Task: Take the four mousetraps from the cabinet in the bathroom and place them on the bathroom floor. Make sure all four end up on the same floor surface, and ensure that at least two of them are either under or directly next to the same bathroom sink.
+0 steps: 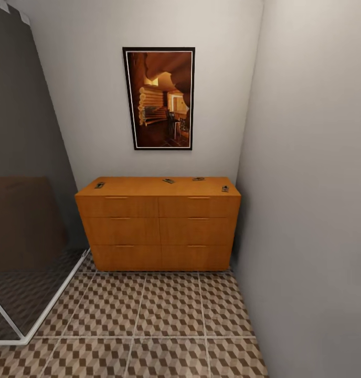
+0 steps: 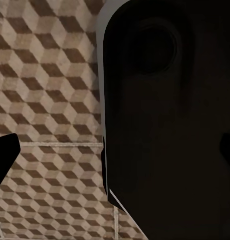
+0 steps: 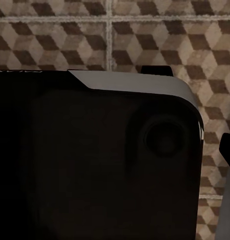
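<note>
on my head view, four mousetraps (image 1: pixel 99 185) (image 1: pixel 168 181) (image 1: pixel 198 179) (image 1: pixel 224 188) lie atop the cabinet (image 1: pixel 158 231). my wrist views add the bathroom floor (image 2: pixel 49 90) behind dark robot body (image 3: pixel 94 165). i cannot tell either gripper's opening.

Cabinet (image 1: pixel 158 231) on bathroom floor (image 1: pixel 149 320); four mousetraps (image 1: pixel 168 181) on top.

No readable text, labels or numbers appear on anything.
</note>
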Available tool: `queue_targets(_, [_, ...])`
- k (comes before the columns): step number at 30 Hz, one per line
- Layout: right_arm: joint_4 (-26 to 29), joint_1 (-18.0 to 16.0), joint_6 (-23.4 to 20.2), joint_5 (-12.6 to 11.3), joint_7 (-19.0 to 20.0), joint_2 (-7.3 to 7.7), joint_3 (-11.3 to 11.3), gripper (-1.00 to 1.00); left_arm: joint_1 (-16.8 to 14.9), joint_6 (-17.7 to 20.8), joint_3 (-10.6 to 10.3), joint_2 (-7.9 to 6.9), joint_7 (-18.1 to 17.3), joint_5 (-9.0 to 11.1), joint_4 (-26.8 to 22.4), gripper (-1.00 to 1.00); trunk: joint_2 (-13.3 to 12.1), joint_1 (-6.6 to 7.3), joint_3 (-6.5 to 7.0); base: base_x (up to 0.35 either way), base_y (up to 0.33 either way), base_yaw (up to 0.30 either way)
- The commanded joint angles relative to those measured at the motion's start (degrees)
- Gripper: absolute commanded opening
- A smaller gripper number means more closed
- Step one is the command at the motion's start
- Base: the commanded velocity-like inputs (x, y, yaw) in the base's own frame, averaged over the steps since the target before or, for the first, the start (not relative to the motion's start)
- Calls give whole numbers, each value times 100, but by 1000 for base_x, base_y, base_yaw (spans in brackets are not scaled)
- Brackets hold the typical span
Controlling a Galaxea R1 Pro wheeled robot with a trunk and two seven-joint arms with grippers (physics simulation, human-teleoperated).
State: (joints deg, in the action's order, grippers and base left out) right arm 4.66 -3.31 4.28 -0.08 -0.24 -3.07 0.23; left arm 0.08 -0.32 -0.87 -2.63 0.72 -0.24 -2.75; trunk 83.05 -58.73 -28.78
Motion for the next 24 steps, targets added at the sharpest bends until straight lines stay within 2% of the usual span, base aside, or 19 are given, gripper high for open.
queue_targets(1, [-4,-3,19,-1,-3,-1,2,100,1,-3,-9,0,7,-3,-6,100,3,0,-5,0,0,0])
queue_targets(24, [-4,-3,19,3,-3,5,3,100,1,-3,-9,0,7,-3,-6,100,3,0,-5,0,0,0])
